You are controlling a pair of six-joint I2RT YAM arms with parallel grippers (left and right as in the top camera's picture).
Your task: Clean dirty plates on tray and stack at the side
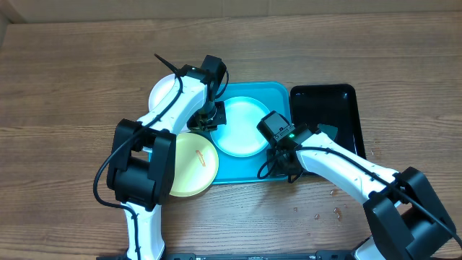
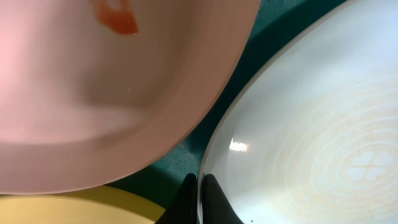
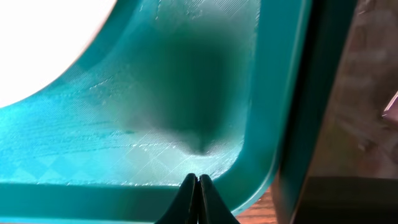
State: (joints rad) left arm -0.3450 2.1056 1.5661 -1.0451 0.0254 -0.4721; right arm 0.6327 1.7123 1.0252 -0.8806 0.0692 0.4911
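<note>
The turquoise tray (image 1: 271, 94) lies mid-table with the pale blue plate (image 1: 242, 128) flat in it. My left gripper (image 1: 208, 121) is shut on that plate's left rim; in the left wrist view the rim of the pale blue plate (image 2: 311, 137) runs between the two black fingers of the gripper (image 2: 200, 180). The white plate (image 1: 164, 94) overlaps the tray's left end and carries an orange smear (image 2: 118, 18). Below it, partly off the tray, the yellow-green plate (image 1: 189, 165) rests. My right gripper (image 1: 278, 167) is shut and empty over the tray's front rim (image 3: 155, 199) near its right corner.
A glossy black tray (image 1: 328, 115) lies against the turquoise tray's right side, and its edge (image 3: 311, 93) shows in the right wrist view. Small shiny drops (image 1: 333, 211) dot the wooden table in front of the right arm.
</note>
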